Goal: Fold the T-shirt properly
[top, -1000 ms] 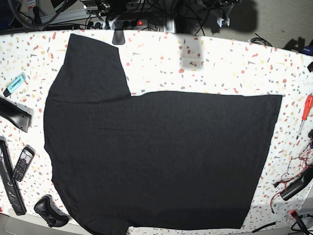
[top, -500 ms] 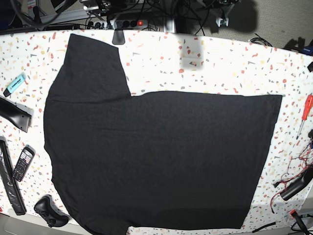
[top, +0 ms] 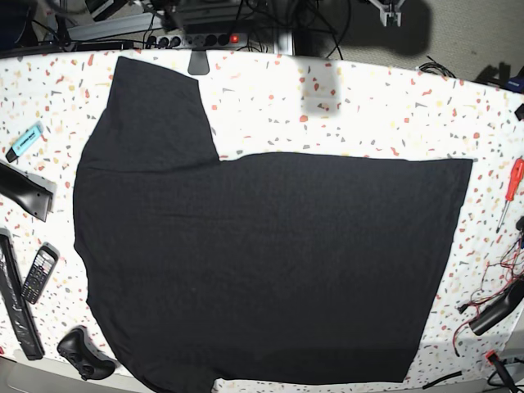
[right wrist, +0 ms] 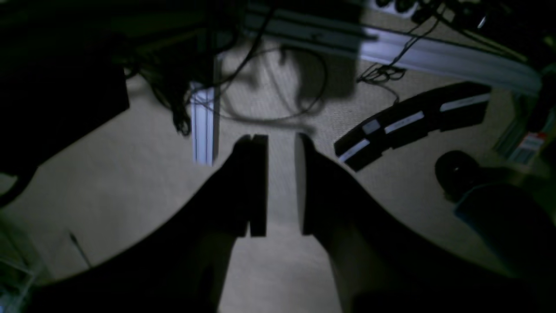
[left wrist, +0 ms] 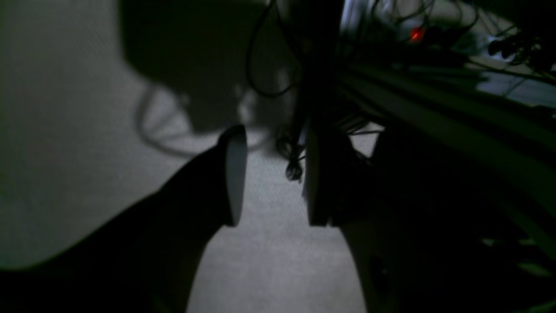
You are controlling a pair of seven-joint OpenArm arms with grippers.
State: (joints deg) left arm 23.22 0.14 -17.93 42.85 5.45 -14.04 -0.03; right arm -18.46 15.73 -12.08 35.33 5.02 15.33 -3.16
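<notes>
Matte black T-shirt (top: 262,262) flat, one sleeve out, speckled terrazzo table (top: 368,106).

Workshop or lab: speckled terrazzo table (top: 368,106), red screwdriver (top: 512,190), loose wiring (top: 499,274), power strip (top: 209,37), cables, carpeted floor (right wrist: 130,182).

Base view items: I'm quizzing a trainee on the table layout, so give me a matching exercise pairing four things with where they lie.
Things:
1. T-shirt
2. red screwdriver
3. highlighter pen
4. mobile phone

Places:
A. right edge of the table
B. left edge, nearer the front
C. spread flat across the middle
D. left edge, further back

Pairs: 1-C, 2-A, 3-D, 4-B
</notes>
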